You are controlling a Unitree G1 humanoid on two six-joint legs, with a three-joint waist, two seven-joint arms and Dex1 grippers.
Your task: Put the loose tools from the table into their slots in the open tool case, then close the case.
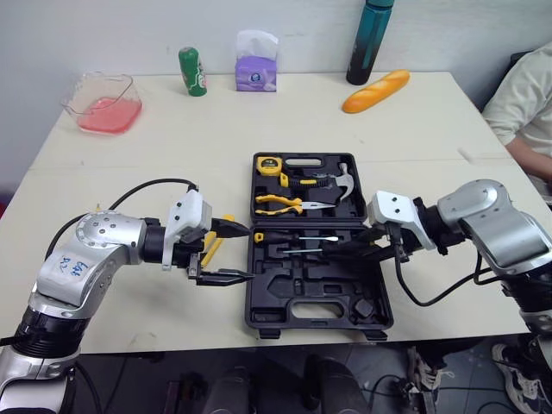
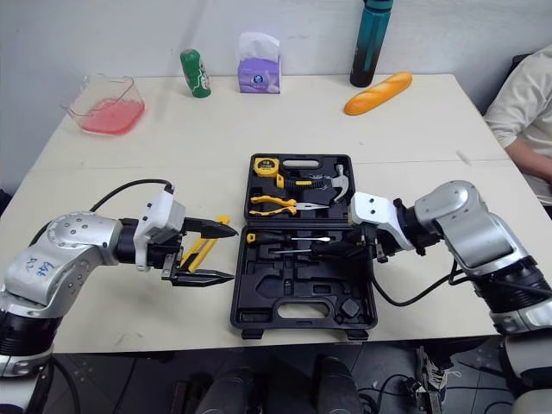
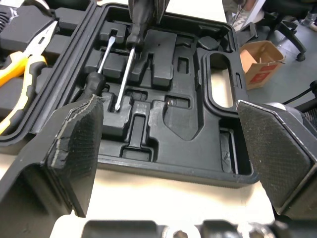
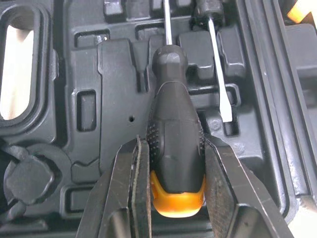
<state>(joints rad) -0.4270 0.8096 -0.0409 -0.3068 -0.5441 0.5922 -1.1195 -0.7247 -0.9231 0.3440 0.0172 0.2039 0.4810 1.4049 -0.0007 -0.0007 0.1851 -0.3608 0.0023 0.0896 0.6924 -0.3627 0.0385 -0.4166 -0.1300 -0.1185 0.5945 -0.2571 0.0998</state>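
Cream table (image 1: pixel 259 129) against plain white wall (image 1: pixel 129 34); grey floor (image 3: pixel 295 79) beneath

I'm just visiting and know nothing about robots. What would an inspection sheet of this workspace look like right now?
Surface: pale table, no spills seen.
Job's things: open tool case holds tape measure, pliers, hammer, seated screwdriver; yellow tool loose beside it.
Clutter: pink-filled tub, green can, tissue box, teal bottle, bread loaf at far edge.
Grippers: left gripper open beside case; right gripper shut on held screwdriver over case.
Cables: left-arm cable loops up; right-arm cable droops.
Surroundings: white wall; person's sleeve at right.
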